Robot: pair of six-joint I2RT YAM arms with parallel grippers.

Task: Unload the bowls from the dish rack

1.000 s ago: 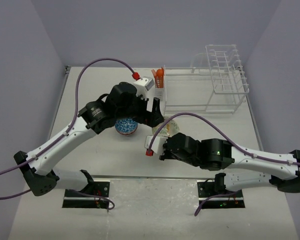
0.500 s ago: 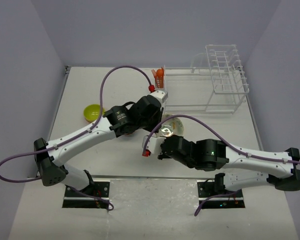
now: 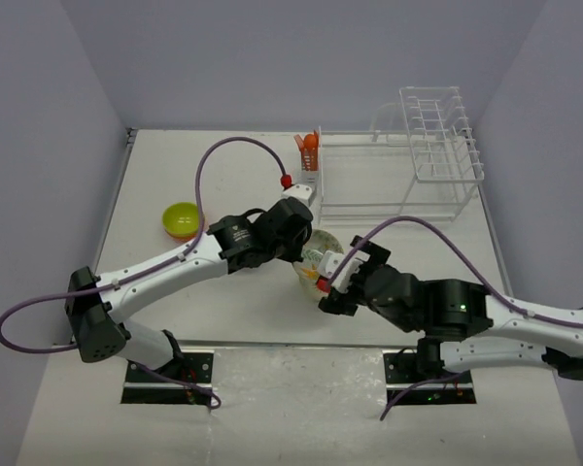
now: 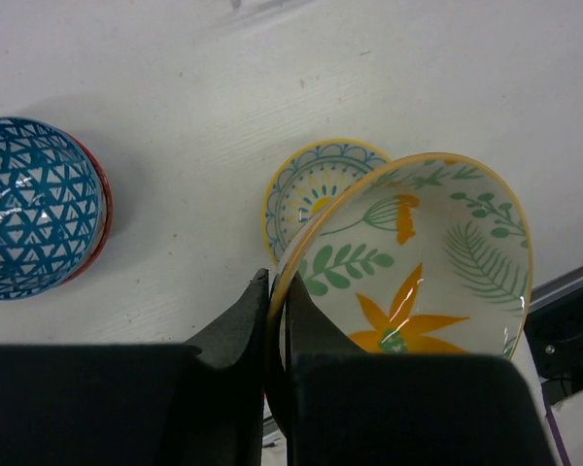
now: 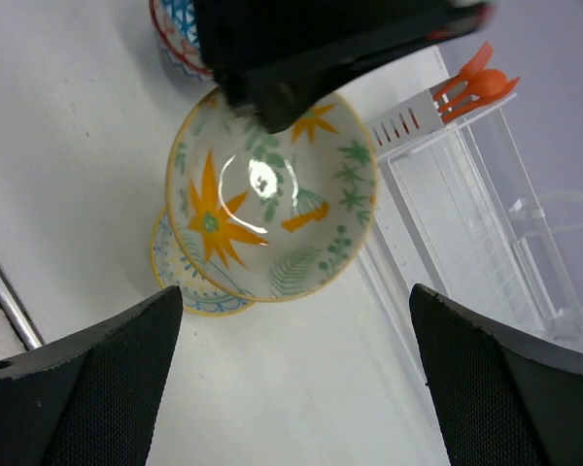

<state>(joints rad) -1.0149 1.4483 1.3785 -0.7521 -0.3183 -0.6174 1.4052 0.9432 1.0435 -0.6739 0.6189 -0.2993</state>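
**Item: leaf-print bowl (image 4: 418, 257)**, cream, with orange flower and green fronds. It is off the dish rack (image 3: 398, 170) and tilted over the table (image 3: 223, 301) just in front of the rack's near edge. It partly covers a yellow-rimmed small bowl (image 4: 306, 184) beneath; whether the two touch cannot be told.

**Left gripper (image 4: 277, 296)**: jaws together, clamped on the leaf-print bowl's rim at its near-left edge, one finger inside the wall and one outside.

**Right gripper (image 3: 335, 280)**: jaws wide apart and holding nothing; the bowl lies ahead of its fingers, not between them.

**Other bowls on the table:**
- Blue triangle-patterned bowl (image 4: 34, 218), red outside, left of the held one.
- Lime-green bowl (image 3: 181, 219), well apart toward the left edge.

**Rack contents:** orange utensils (image 3: 309, 146) in the cutlery basket — no bowl shows in it from overhead.

**Step in hand (judged):** set-down of what looks like the last bowl.

**Next move calls for:**
- levelling the bowl
- lowering it onto bare table, or squarely into the small bowl
- only then parting the left fingers — a rim pinch on a tilted bowl could slip or tip
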